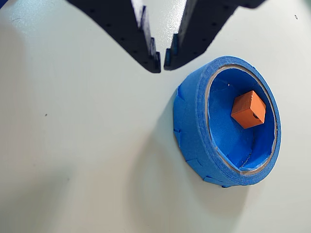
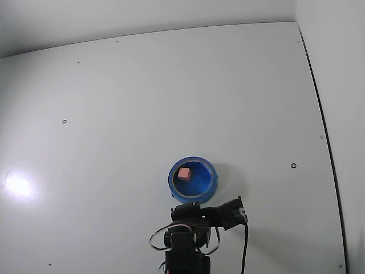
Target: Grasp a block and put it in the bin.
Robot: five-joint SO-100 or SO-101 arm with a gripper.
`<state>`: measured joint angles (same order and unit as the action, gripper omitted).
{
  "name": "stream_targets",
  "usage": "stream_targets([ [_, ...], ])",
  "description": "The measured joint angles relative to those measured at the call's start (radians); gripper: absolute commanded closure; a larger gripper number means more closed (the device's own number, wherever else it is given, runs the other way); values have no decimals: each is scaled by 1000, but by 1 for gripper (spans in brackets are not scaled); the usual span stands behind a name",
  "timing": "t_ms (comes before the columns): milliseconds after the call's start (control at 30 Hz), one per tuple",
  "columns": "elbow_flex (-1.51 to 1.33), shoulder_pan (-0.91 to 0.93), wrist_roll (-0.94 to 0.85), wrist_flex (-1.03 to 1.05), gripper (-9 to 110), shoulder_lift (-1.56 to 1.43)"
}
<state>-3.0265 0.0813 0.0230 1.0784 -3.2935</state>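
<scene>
Bright, even lighting in both views. Glare patch on table (image 2: 17, 185) at left of fixed view. Soft shadows fell left of bin (image 1: 194, 131) in wrist view. Focus sharp; gripper (image 1: 162, 60) dark, underexposed.

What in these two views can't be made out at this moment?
- Gripper: upper part cut off by the top edge in the wrist view; fingertips not discernible in the fixed view.
- Bin: far outer wall hidden by its own rim.
- Block: too small for detail in the fixed view.
</scene>
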Motion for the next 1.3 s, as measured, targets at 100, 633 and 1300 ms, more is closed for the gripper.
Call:
stream_targets([
  [100, 0, 0, 0, 0, 101, 0],
  [633, 0, 0, 0, 0, 101, 0],
  [1300, 0, 0, 0, 0, 101, 0],
])
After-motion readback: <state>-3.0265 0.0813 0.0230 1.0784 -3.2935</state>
